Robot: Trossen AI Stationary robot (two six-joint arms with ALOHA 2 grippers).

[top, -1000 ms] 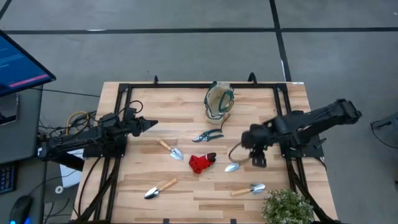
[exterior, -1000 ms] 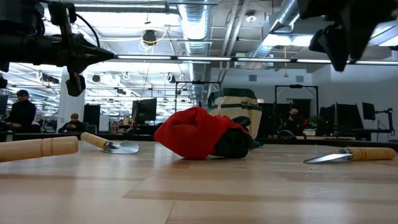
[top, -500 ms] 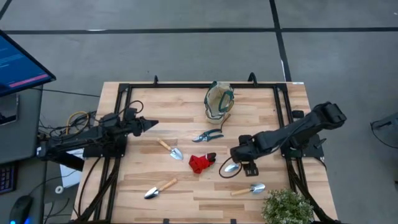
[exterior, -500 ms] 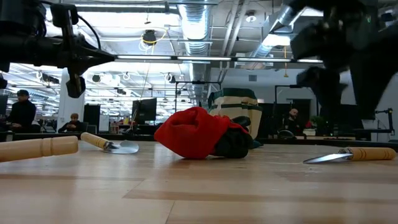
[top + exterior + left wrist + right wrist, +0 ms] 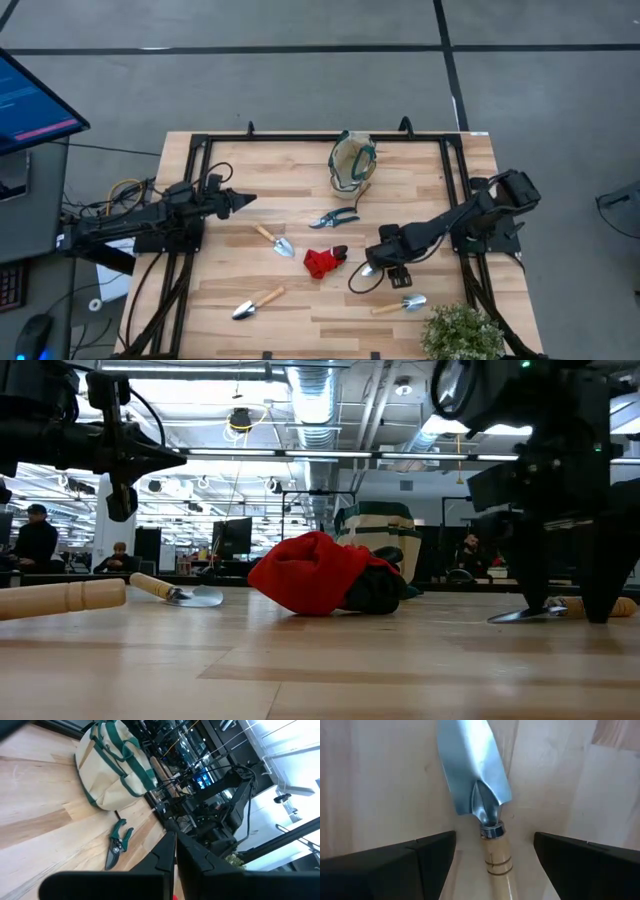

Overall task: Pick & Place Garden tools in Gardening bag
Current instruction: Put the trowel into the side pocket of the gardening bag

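Two spread fingers of the right gripper (image 5: 492, 855) straddle the wooden-handled silver trowel (image 5: 482, 800), positioned for grasping; the left gripper (image 5: 243, 200), clenched empty, waits apart.

Both arms are built of matte black, blocky segments joined by rounded joint housings. The black left arm (image 5: 150, 220) tapers to the slim, pointed left gripper (image 5: 243, 200), and thin black cables loop along its top. The black right arm (image 5: 460, 218) has a bulky squared housing near its base and thick, flat-faced black fingers (image 5: 390, 865) with softly bevelled edges; a black cable curls beside its wrist.
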